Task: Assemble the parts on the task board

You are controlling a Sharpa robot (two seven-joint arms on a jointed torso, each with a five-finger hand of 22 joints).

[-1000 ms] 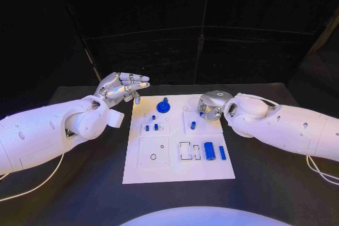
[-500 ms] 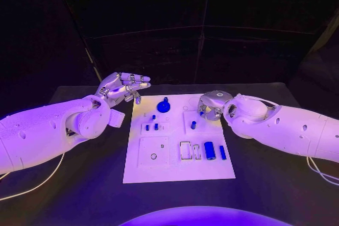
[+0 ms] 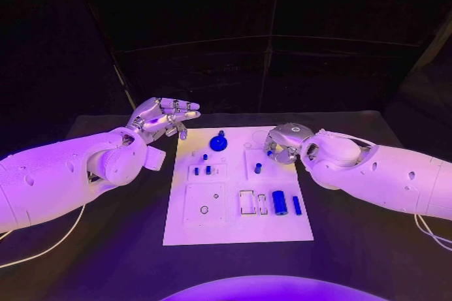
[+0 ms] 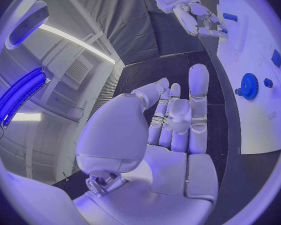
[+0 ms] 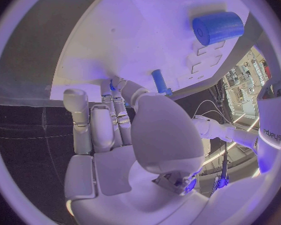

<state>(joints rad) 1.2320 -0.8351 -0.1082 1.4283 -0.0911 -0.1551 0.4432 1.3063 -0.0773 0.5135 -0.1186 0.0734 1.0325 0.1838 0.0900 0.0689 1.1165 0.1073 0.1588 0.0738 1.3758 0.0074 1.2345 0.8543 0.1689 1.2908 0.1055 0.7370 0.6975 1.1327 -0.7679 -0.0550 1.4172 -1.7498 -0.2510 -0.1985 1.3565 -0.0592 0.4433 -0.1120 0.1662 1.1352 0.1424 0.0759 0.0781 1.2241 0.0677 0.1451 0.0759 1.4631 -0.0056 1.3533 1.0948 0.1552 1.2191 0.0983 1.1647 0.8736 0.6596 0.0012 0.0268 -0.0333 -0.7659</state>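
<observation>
From the head view we see the board (image 3: 236, 216) lying mid-surface (image 3: 358, 249), with blue parts on it: a gear (image 3: 219, 142) near its far edge, a thick cylinder (image 3: 279, 199) and a slim bar (image 3: 296, 204) nearer us. Our left hand (image 3: 162, 116) is raised off the board's far-left corner, palm up, fingers loosely spread; it holds nothing. Our right hand (image 3: 283, 143) is curled down over the board's far-right part, hiding what lies under it.

From the left wrist we see the left hand (image 4: 172, 130) with its fingers upright and apart, its palm bare. The gear (image 4: 248, 84) sits whole on the board. The right hand (image 4: 203, 20) looks small and far.

From the right wrist we see the right hand (image 5: 115, 120) with its fingertips against the board (image 5: 147, 30), closing about a small blue peg (image 5: 159, 82); whether it truly grips the peg is hard to make out. The cylinder (image 5: 218, 27) lies beyond.
</observation>
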